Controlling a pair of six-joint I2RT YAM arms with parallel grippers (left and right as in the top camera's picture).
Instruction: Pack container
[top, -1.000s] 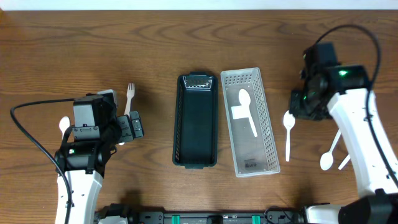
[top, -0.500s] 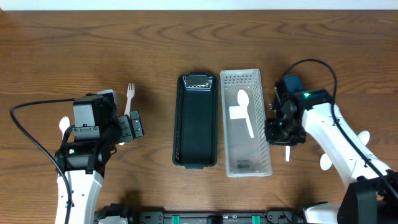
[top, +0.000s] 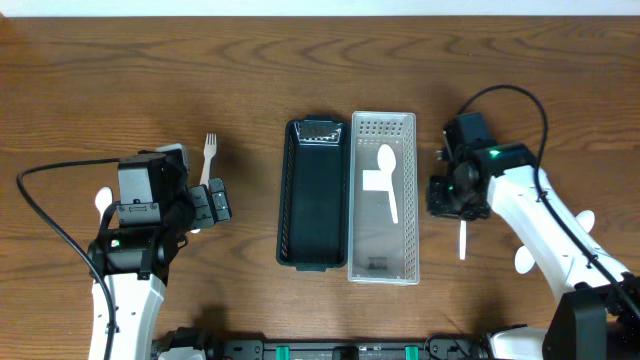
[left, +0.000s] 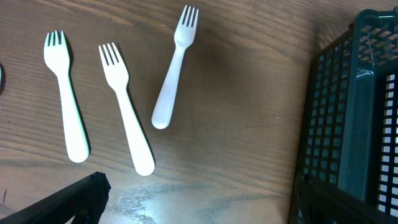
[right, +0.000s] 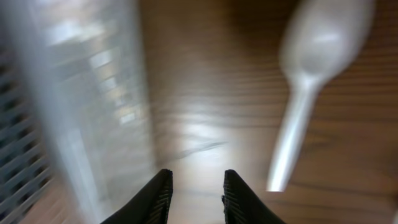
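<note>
A white perforated basket (top: 404, 262) lies parallel to and touching a dark green basket (top: 315, 200) at the table's middle. One white spoon (top: 387, 180) lies inside the white basket. My right gripper (top: 452, 197) is low beside the white basket's right wall, and its fingers (right: 197, 193) are slightly apart with bare table between them. The blurred basket wall (right: 93, 93) is to their left and a white spoon (right: 311, 74) to their right. My left gripper (top: 212, 203) is open and empty, near three white forks (left: 127, 112) left of the dark basket (left: 354, 124).
More white spoons lie at the right: one (top: 462, 240) just below my right gripper, another (top: 527, 258) further right. One fork (top: 209, 155) shows above my left gripper. A black cable (top: 40, 215) loops at the left.
My right gripper came down and left from the far right to the white basket's side. The white basket slid left, straightened, and now rests against the dark basket. The left arm has not moved.
</note>
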